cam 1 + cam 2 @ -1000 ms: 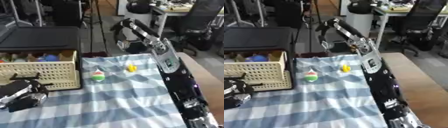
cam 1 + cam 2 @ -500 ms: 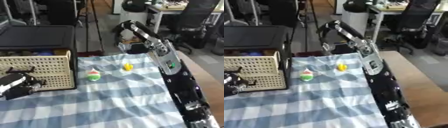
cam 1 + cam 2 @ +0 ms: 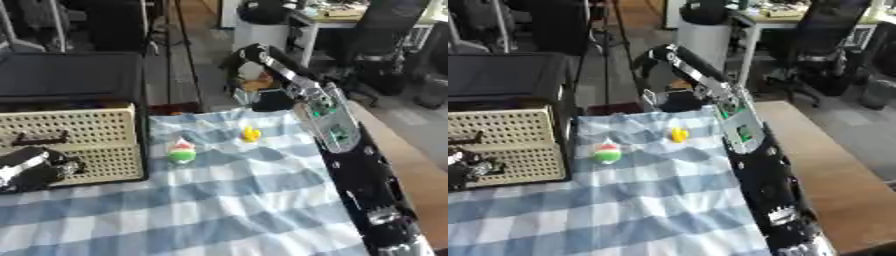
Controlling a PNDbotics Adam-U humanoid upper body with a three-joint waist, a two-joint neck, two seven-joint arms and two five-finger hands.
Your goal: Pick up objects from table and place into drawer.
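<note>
While the right hand (image 3: 262, 100) hangs beyond the cloth's far edge, its fingers unreadable, the small yellow toy (image 3: 251, 134) and round green-and-red toy (image 3: 181, 151) lie mid-cloth beside the drawer (image 3: 87, 145); both look light, best pinched around their middles.

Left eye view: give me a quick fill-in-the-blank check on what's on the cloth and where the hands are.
1. The small toy nearer the right arm is coloured ____.
2. The green and red toy lies on the blue and white ____ cloth.
3. The left hand sits in front of the beige perforated ____.
4. The right hand is at the cloth's ____ edge.

Missing words: yellow; checked; drawer; far
</note>
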